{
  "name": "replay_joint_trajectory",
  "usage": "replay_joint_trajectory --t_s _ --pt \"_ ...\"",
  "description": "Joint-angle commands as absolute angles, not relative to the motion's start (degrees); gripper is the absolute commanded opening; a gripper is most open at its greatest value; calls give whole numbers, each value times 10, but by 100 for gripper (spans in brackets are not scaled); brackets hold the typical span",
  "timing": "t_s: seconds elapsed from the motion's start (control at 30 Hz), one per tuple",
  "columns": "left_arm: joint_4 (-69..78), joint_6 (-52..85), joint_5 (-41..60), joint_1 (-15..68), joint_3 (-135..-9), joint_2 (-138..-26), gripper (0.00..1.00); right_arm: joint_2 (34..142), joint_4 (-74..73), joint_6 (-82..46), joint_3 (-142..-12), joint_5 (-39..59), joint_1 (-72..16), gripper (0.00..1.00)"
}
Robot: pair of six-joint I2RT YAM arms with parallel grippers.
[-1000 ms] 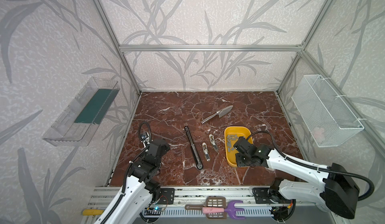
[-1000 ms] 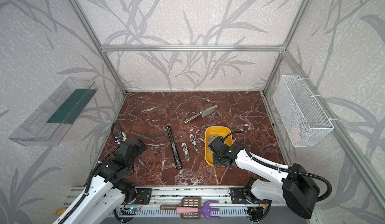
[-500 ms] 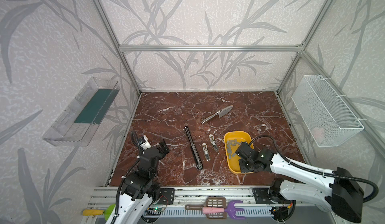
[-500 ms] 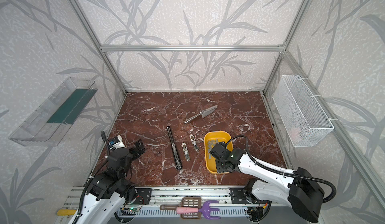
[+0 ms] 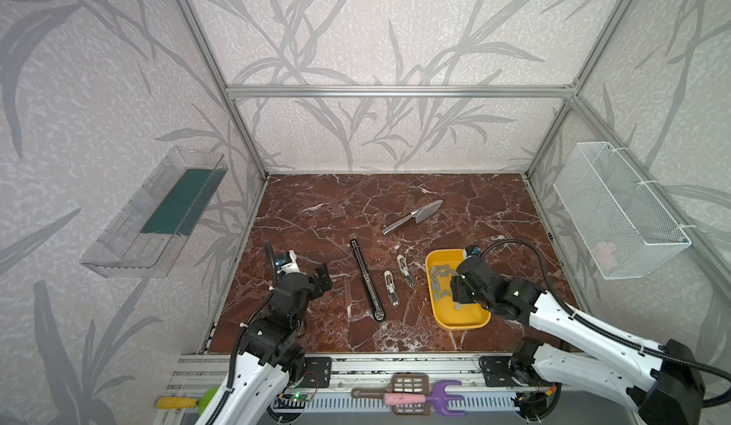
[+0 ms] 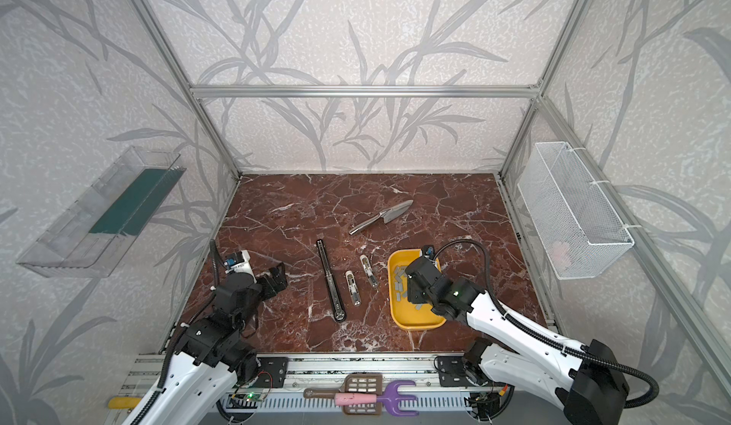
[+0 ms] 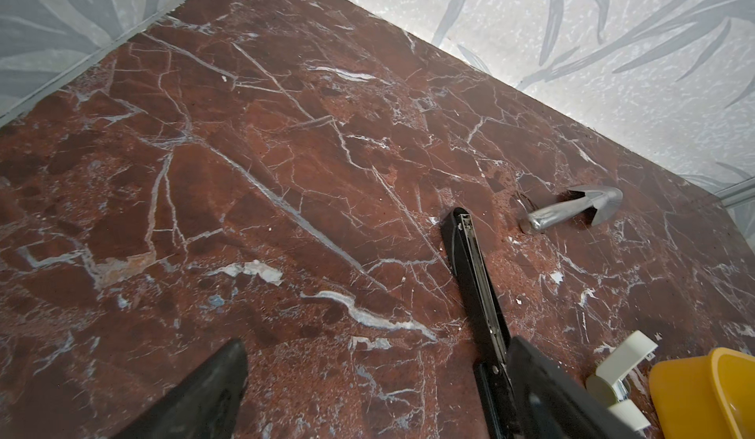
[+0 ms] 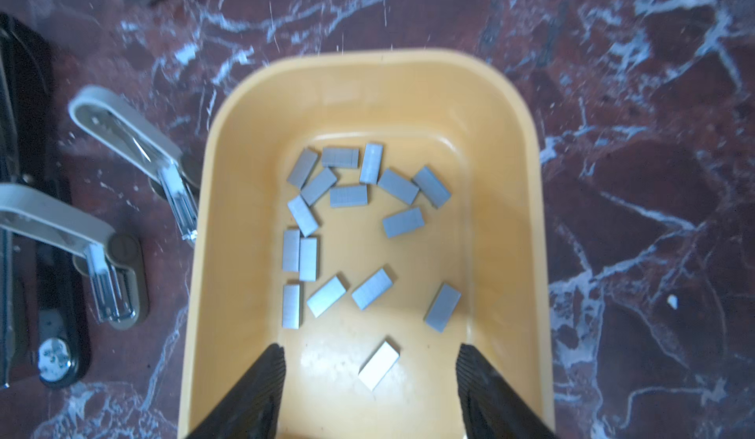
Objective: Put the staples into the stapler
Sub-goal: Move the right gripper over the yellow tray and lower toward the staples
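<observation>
Staples (image 8: 347,196) lie loose on the floor of the tray (image 8: 367,59), so by my reading nothing is loaded yet. Well left of the tray, the left gripper (image 5: 323,278) hovers over bare counter (image 7: 286,171), fingers (image 7: 212,392) spread wide and empty. Between it and the tray lie a long black stapler (image 5: 366,280) and two small white staplers (image 5: 389,286), all swung open, none visibly filled. Above the tray, the right gripper (image 8: 369,353) has its fingers apart either side of one strip (image 8: 378,365), touching neither; picking, carrying and inserting are all left to do.
</observation>
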State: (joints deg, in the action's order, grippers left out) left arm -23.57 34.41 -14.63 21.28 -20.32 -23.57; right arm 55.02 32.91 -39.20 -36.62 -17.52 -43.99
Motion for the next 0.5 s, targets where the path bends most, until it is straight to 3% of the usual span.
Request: replay_joint_trajectory --t_s 0.0,0.17,0.47 --pt "-191 324 -130 214 -196 -247 99 529 283 -346 -352 -181 -410 70" --pt "-174 315 -123 213 -201 -282 99 547 225 -319 -331 -127 -363 71" --pt "-147 308 -117 213 -197 -299 99 638 182 -253 -371 -118 -360 66"
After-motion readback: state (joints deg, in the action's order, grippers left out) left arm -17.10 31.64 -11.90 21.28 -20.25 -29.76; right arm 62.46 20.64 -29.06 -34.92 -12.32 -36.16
